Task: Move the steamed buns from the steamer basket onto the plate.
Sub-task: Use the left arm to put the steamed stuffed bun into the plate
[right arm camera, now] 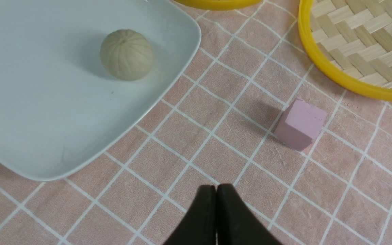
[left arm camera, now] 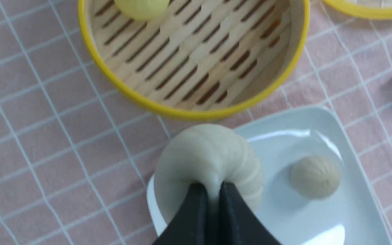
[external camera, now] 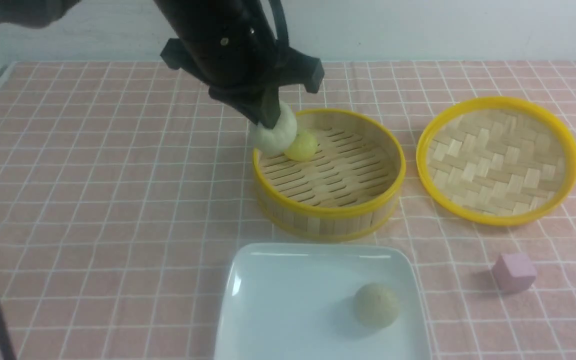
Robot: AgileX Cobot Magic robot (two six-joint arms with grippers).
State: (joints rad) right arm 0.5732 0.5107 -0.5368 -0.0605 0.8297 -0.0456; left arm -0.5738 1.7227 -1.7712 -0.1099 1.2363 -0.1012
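One pink checked tablecloth (external camera: 93, 200) bears the plate (external camera: 288, 300); white wall (external camera: 443, 25) behind.

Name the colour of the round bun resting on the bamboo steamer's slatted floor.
Yellow bun, front view best.

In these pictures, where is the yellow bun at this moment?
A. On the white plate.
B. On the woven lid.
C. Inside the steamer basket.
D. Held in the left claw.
C: the yellow bun lies on the slatted floor of the steamer basket, while the left claw grips a pale bun and the other pale bun sits on the plate.
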